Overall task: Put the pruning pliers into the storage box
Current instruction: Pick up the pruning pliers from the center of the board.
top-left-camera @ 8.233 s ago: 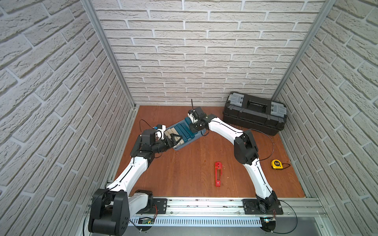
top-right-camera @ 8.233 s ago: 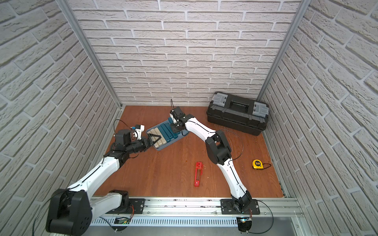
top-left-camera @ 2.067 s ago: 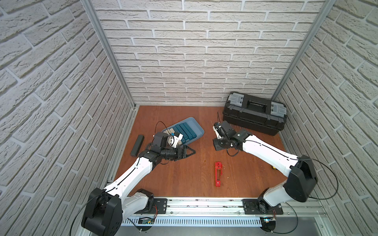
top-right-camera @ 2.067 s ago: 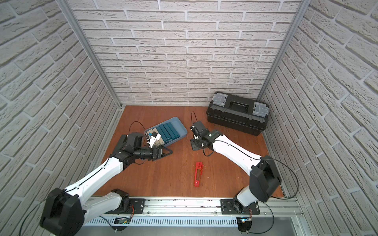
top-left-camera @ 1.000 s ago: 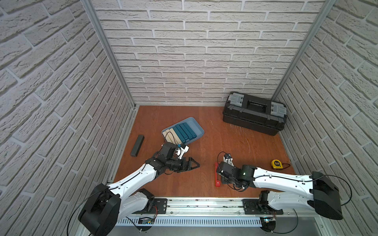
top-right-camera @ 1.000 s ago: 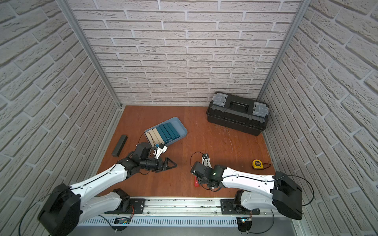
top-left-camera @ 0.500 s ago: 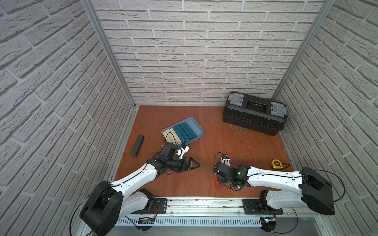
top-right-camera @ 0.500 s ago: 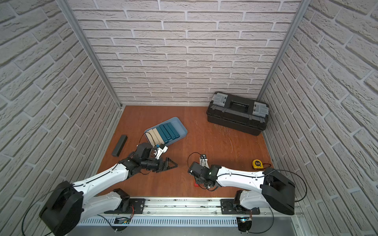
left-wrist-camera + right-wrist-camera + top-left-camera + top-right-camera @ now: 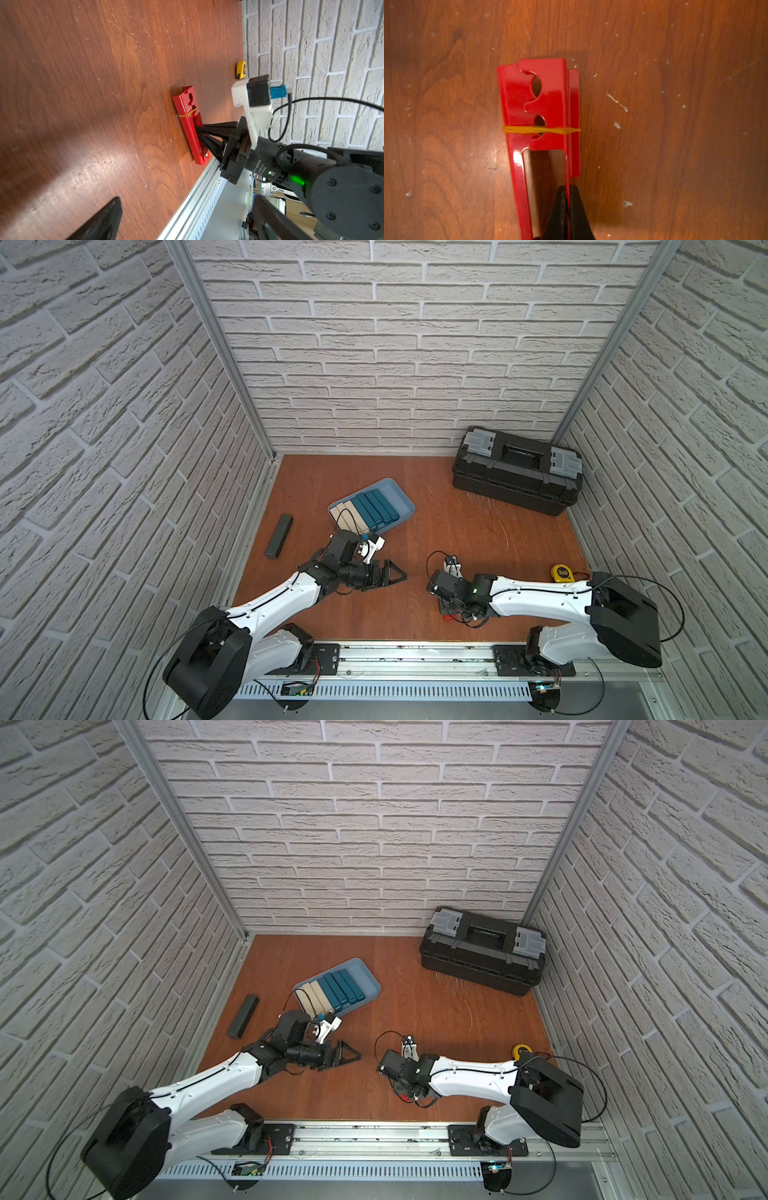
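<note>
white brick-pattern walls [image 9: 395, 364] close in a scratched reddish wood floor [image 9: 457, 531] with aluminium corner posts [image 9: 223, 348].

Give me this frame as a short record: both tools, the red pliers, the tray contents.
right tool: shut on a side wall of the red pliers
red pliers: flat on the table, outside the blue tray
left tool: open, holding nothing
blue tray: three beige bars and four teal bars, side by side

The right end effector [image 9: 568, 195] pinches the red pruning pliers [image 9: 546, 108] lying on the wooden desk [image 9: 675, 124].
Its black fingertips press together on one thin side rail beside the long slot; a yellow rubber band [image 9: 519, 129] wraps the wider, notched end.
</note>
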